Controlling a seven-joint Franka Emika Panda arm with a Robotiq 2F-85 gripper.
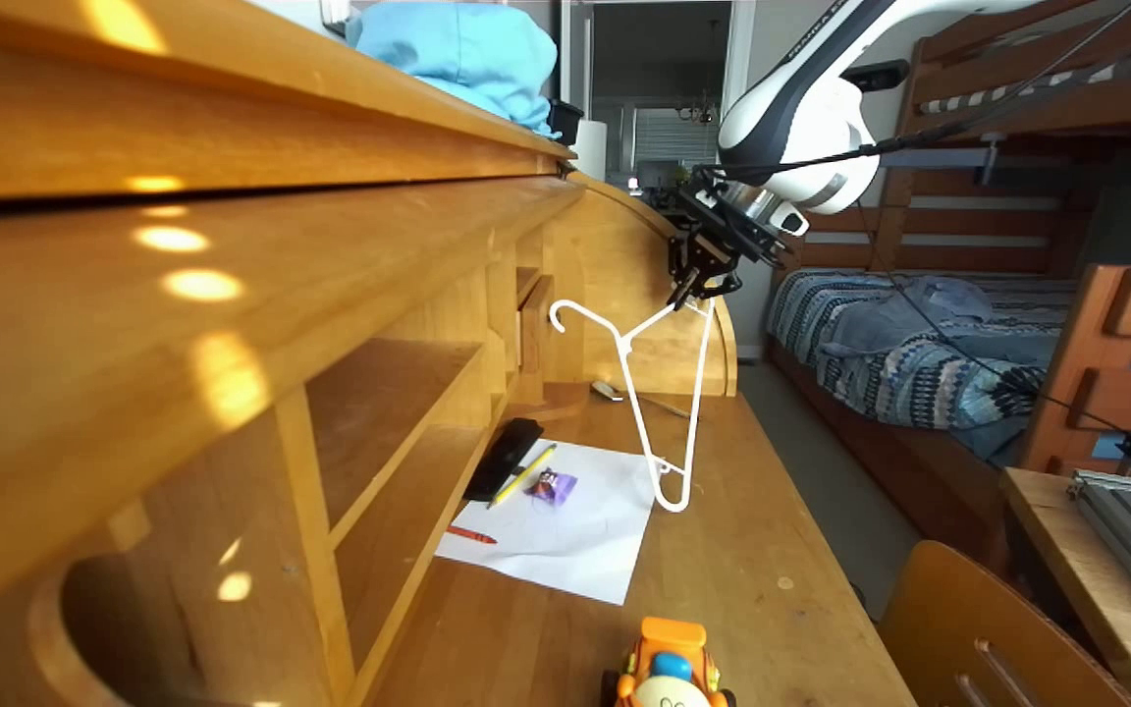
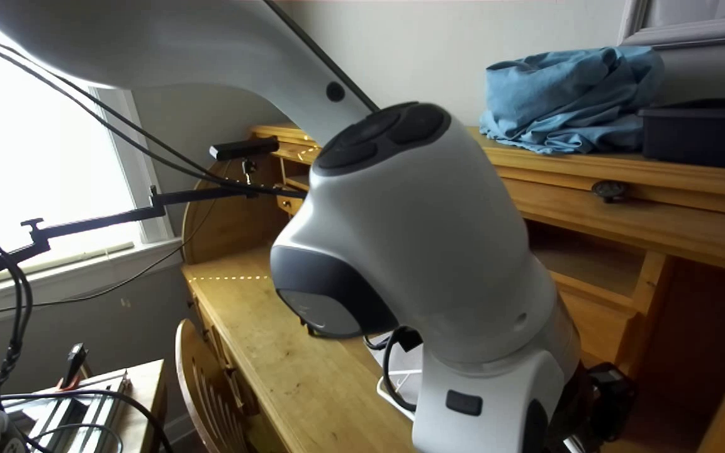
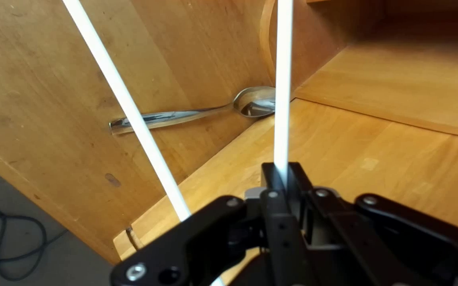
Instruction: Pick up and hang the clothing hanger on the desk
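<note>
The black gripper [image 1: 691,292] is squeezed narrow and pinches one thin arm of the white clothing hanger [image 3: 283,99], close to a corner. Most of the hanger dangles below the gripper, over the desk [image 1: 762,570], and its hook [image 1: 585,311] sticks out to one side; I can't tell if the low end touches anything. Also below the gripper, a shiny spoon [image 3: 189,114] lies on the desk, and farther from it is a white paper [image 1: 580,550] with a yellow pencil [image 1: 522,476] on it.

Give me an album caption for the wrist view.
Black jaws closed on a white hanger, a shiny spoon lying on the wooden desk below.
</note>
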